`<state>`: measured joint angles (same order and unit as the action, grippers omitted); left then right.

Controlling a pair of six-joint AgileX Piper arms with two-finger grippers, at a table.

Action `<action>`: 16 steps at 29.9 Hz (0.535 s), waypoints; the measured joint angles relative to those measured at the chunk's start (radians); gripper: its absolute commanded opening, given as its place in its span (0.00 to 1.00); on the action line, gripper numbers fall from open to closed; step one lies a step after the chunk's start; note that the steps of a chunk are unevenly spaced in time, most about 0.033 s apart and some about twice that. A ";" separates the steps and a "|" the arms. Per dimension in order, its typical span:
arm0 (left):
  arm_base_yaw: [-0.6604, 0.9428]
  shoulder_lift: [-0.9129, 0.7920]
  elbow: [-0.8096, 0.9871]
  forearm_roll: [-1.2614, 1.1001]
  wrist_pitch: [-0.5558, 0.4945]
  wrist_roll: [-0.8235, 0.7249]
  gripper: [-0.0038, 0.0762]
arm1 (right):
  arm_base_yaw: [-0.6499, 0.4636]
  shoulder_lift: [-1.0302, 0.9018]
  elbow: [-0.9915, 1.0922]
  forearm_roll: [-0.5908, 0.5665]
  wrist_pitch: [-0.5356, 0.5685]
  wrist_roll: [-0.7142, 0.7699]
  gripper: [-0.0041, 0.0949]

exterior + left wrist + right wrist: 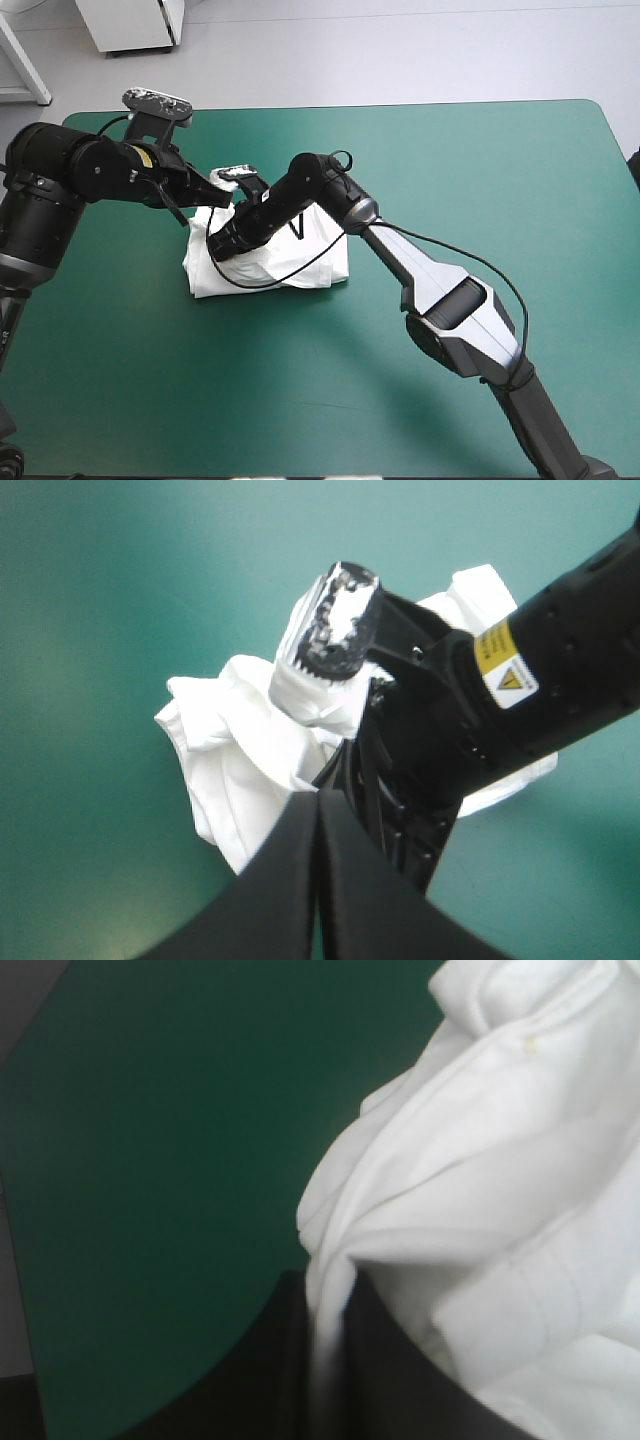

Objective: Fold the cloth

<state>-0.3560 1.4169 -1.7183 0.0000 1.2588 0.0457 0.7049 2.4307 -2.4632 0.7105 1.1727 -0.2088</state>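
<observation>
The white T-shirt (300, 265) lies in a lumpy bundle on the teal-green cover (450, 180). The right claw (330, 1300) is almost shut, with a bit of shirt pinched between its fingers. The left claw (318, 805) is shut tight and holds nothing; the bundle sits just ahead of it. If the right claw lifts, the folds could fall open, because nothing presses the bundle down.

Right gripper (213, 244) covers the T-shirt's (325, 252) left end; teal-green cover (480, 170) around lies free
</observation>
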 measured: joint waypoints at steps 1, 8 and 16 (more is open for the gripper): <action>0.000 0.000 0.000 0.000 0.000 0.000 0.04 | 0.001 0.008 0.000 0.000 -0.005 0.000 0.03; 0.000 -0.001 0.001 0.000 0.000 0.000 0.04 | 0.003 0.038 -0.004 -0.010 -0.037 -0.011 0.34; 0.000 -0.001 0.001 0.000 0.000 0.000 0.04 | 0.003 0.038 -0.017 -0.047 0.002 0.015 0.61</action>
<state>-0.3560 1.4162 -1.7174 0.0000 1.2588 0.0457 0.7082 2.4683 -2.4803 0.6635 1.1747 -0.1934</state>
